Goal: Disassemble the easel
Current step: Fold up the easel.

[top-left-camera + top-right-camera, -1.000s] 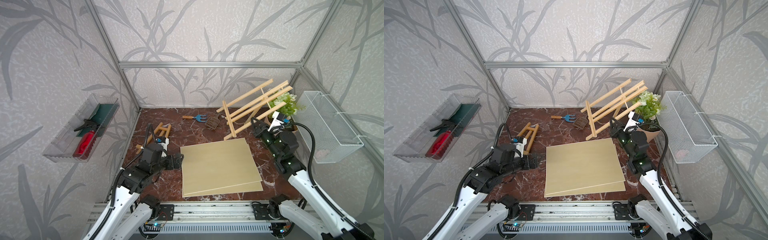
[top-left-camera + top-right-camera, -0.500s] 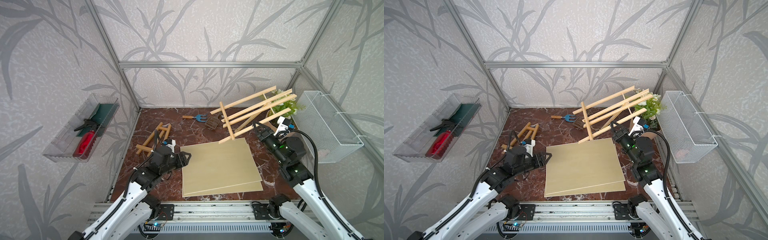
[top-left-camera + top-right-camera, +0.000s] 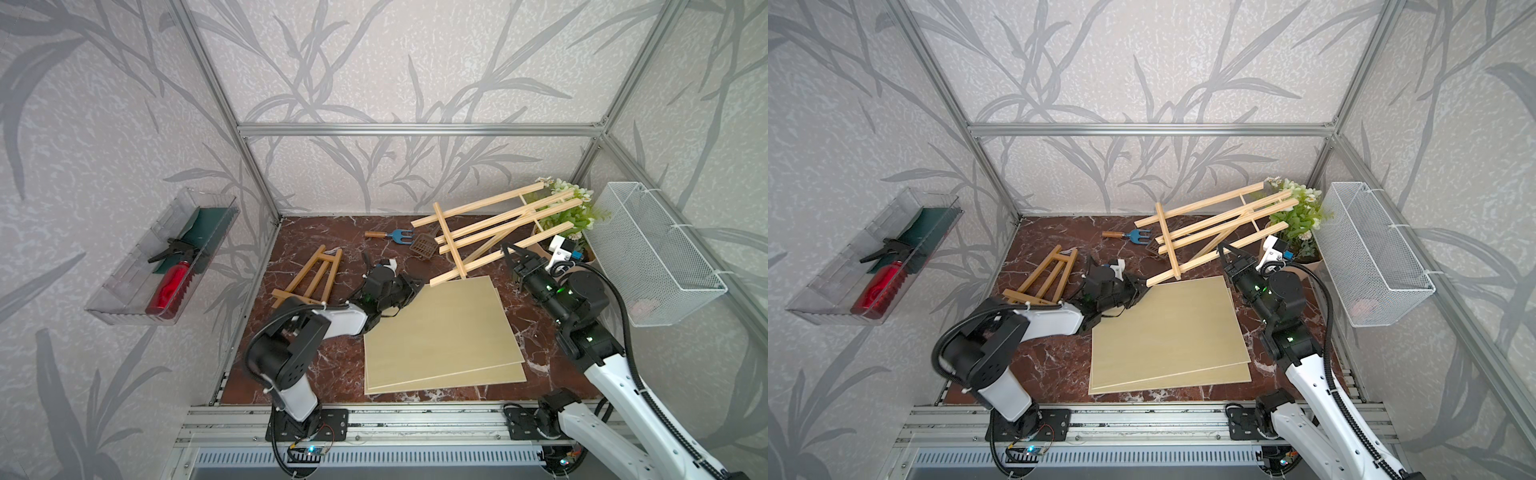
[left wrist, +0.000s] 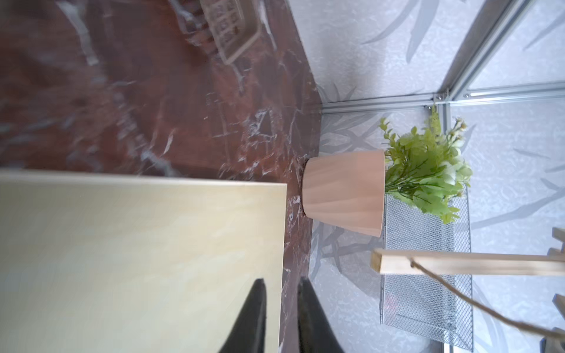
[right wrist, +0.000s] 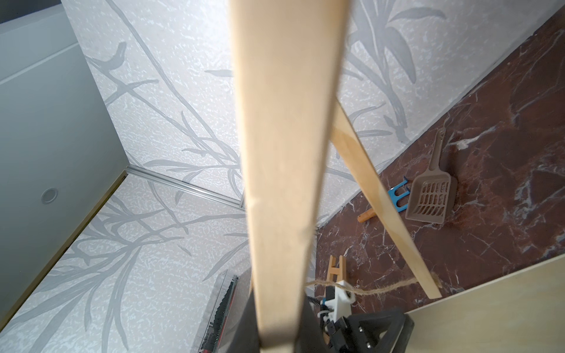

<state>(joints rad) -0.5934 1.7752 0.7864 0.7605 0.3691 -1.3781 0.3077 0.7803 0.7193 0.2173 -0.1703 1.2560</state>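
- Easel (image 3: 490,222) (image 3: 1167,239), pale wood, at about 1 o'clock over the desk (image 3: 332,365): lifted clear, tipped on its side, long rails slanting up toward the back right corner, upper ends in front of the potted plant (image 3: 575,212).
- Right hand (image 3: 515,251) clamped on the lowest rail, toward its raised end.
- Low end of that rail above the boards' 12 o'clock edge, just beside the left hand (image 3: 415,286); touching or apart, impossible to tell.
- Left hand's fingers (image 4: 253,314) drawn nearly together, only a slim gap, nothing in it, poised over the boards' edge.
- Twine (image 5: 382,287) strung slack from the tip of the easel's rear leg.
- Two pale boards (image 3: 440,332) stacked flat at the desk's centre, slightly askew, the lower one peeking out along the 6 o'clock side.
- Blue rake (image 3: 395,235) and brown scoop (image 3: 422,247) at 12 o'clock, the scoop partly under the easel's low ends.
- Darker wooden frame (image 3: 311,278) flat at 10 o'clock, near the left arm.
- Open room: bare marble from 7 to 8 o'clock; only a narrow strip at 3 o'clock between boards and right arm.
- Desk surface in dark red marble pattern with white veins, edged by aluminium framing; walls in grey leaf print.
- Wire basket (image 3: 652,257) on the 3 o'clock wall; clear tray (image 3: 124,291) on the 9 o'clock wall, with a red bottle (image 3: 170,286) and a black tool (image 3: 176,249) inside.
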